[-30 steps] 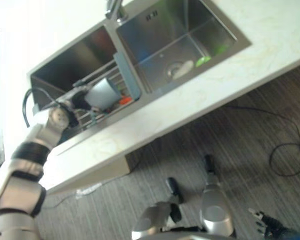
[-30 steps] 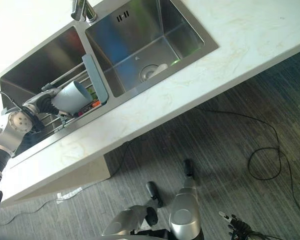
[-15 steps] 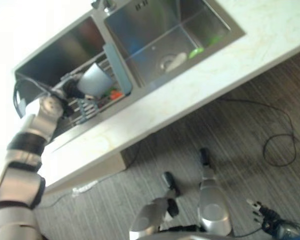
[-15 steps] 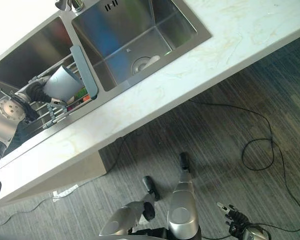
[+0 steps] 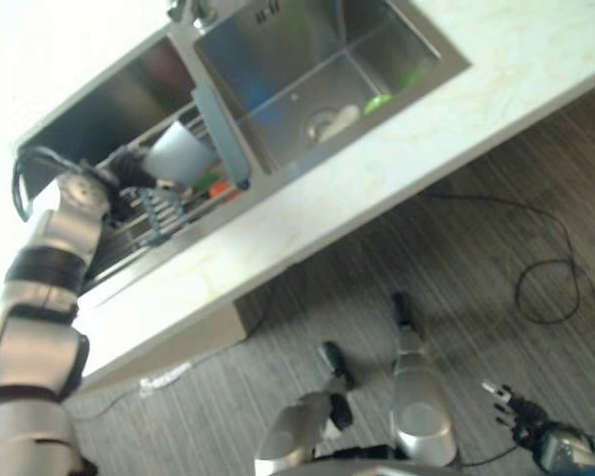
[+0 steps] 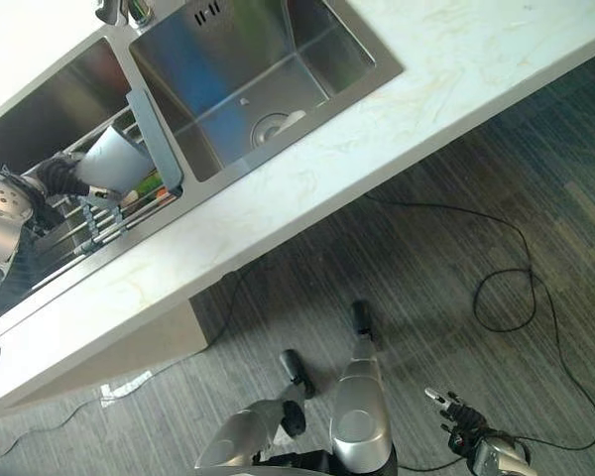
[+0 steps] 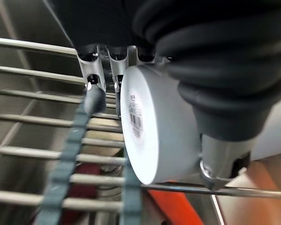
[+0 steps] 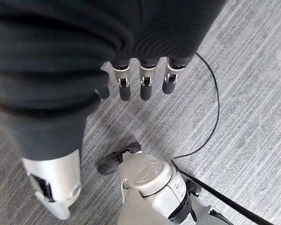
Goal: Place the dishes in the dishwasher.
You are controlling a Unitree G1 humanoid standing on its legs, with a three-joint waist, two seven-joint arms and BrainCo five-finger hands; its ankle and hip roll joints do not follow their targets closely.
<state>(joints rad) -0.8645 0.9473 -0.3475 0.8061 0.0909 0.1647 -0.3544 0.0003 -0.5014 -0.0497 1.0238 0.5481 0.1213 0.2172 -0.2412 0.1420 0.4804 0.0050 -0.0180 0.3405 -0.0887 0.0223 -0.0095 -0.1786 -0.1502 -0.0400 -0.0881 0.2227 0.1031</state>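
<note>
1. One grey-white cup (image 5: 178, 157) seen at the upper left of the left eye view, tipped on its side over a wire rack (image 5: 157, 216) set in the left basin (image 5: 109, 109) of a double sink.
2. Held in the left hand (image 5: 129, 178), which reaches in from the left edge of the frame; cup's flat base (image 7: 140, 126) turned toward the wrist camera, with a small label on it.
3. Left hand closed round the cup: fingers (image 7: 94, 93) curled along its far side, thumb (image 7: 220, 161) pressed against the near side, down by a rack bar.
4. Cup just left of the grey-blue end piece (image 5: 221, 139) of the rack, which lies along the divider between the two basins.
5. Something orange (image 5: 218, 186) lying beneath the rack's bars, under the cup; not clear what it is.
6. Two basins counted; the right basin (image 6: 238, 79) holds a pale object beside the drain (image 6: 268, 127), too small to identify.
7. Pale marbled counter (image 6: 377, 129) running diagonally across the frame.
8. Right hand (image 8: 140, 79) low over grey striped carpet (image 8: 253, 93), at the lower right of the eye views, fingers straight and relaxed, holding nothing.
</note>
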